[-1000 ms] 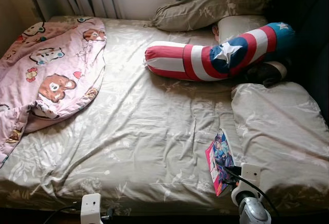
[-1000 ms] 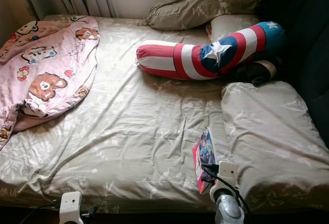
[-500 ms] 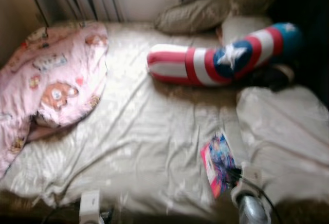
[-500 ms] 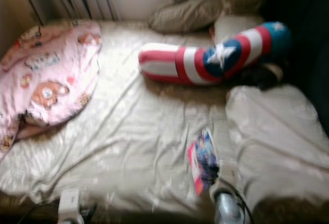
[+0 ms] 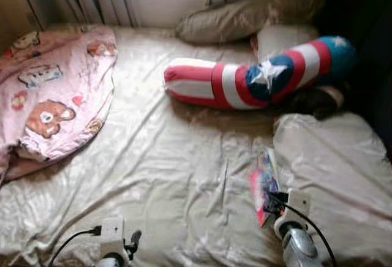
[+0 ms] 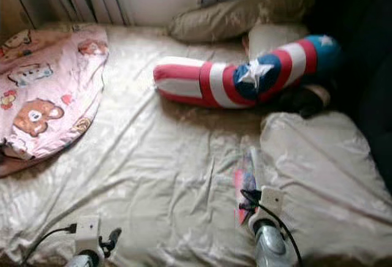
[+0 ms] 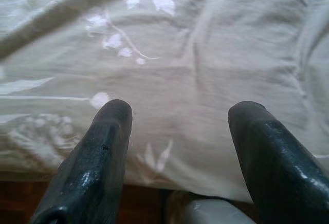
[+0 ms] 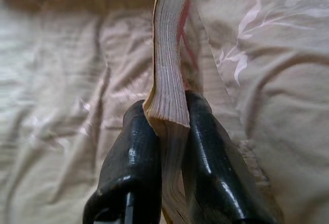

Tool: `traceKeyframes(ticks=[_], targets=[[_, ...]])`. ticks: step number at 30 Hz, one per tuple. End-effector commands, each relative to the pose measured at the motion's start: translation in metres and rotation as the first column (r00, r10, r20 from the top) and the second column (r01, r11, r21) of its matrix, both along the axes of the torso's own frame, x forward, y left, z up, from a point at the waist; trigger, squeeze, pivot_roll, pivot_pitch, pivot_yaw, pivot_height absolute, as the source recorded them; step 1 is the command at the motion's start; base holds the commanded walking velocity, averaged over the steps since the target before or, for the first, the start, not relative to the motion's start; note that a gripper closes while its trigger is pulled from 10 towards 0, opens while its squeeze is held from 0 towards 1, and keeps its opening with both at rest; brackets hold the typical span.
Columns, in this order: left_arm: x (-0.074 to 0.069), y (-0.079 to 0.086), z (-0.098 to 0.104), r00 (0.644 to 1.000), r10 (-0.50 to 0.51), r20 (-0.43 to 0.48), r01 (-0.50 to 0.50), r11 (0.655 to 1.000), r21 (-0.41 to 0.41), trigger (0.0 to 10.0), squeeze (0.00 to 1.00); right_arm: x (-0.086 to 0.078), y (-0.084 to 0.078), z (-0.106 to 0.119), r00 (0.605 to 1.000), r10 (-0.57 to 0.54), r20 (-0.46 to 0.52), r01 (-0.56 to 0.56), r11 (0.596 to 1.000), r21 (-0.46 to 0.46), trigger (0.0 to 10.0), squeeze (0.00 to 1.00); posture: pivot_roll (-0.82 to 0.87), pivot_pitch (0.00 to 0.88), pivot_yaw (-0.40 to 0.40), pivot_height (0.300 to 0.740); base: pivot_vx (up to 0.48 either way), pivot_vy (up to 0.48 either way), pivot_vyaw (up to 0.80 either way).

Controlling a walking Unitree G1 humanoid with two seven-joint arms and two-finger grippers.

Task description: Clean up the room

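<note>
Thick comic book (image 8: 167, 70) clamped at edge by right gripper (image 8: 172, 131), tilted off bed sheet (image 5: 171, 175). Judged light, floppy; pages may slip. Left gripper (image 7: 177, 147) spread wide, nothing held.

The right arm (image 5: 299, 247) ends in a rounded silver-grey metal forearm with a bright sheen, capped by a white boxy wrist block. A thin black cable loops out from that block and curves back along the arm's outer side. The left arm (image 5: 112, 245) carries a similar white square block with a small dark dot on its face; a black cable plugs into its side and trails away, and a short black stub, perhaps a finger, stands just beside it. The right gripper (image 8: 169, 126) has two glossy black fingers, smooth and rounded. The left gripper (image 7: 177, 131) has thick black fingers (image 7: 97, 157) with a faintly speckled, shiny surface.
</note>
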State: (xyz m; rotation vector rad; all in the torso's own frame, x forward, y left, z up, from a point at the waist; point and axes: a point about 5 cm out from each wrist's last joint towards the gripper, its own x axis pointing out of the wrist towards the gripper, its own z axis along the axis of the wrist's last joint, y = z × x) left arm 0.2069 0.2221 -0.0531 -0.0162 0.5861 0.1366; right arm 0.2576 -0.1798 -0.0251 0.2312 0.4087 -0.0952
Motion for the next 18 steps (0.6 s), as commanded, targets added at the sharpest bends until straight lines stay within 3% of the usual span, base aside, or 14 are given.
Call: traceKeyframes(ticks=[1,4,6,10,13,18], targets=[[0.010,0.006,0.012,0.995,0.016,0.097,-0.017,1.000,0.002,10.0,0.00,0.011,0.002,0.013,0.996,0.018,0.092,-0.019,1.000,0.012,10.0,0.00,0.11,0.137,-0.055,0.740,0.000,0.000,0.00],[0.020,0.009,0.023,0.984,0.019,0.176,-0.021,1.000,0.008,10.0,0.00,0.016,0.002,0.018,0.992,0.018,0.123,-0.020,1.000,0.016,10.0,0.00,0.11,0.145,-0.057,0.740,0.000,0.000,0.00],[0.043,0.015,0.055,0.934,-0.004,0.357,-0.012,0.999,0.043,10.0,0.00,0.025,0.003,0.029,0.983,0.020,0.182,-0.026,0.999,0.032,10.0,0.00,0.11,0.153,-0.057,0.740,0.000,0.000,0.00],[0.054,0.016,0.071,0.902,-0.021,0.432,-0.001,0.999,0.051,10.0,0.00,0.029,0.004,0.034,0.976,0.023,0.215,-0.033,0.999,0.043,10.0,0.00,0.11,0.159,-0.057,0.740,0.000,0.000,0.00],[0.067,0.016,0.091,0.858,-0.050,0.511,0.018,0.998,0.067,10.0,0.00,0.034,0.002,0.041,0.968,-0.001,0.250,-0.016,0.998,0.063,10.0,0.00,0.10,0.162,-0.052,0.740,0.000,0.000,0.00],[0.070,0.007,0.105,0.818,-0.109,0.565,0.076,0.994,0.081,10.0,0.00,0.041,-0.003,0.051,0.954,-0.075,0.291,0.036,0.990,0.137,10.0,0.00,0.09,0.160,-0.049,0.740,0.000,0.000,0.00]])
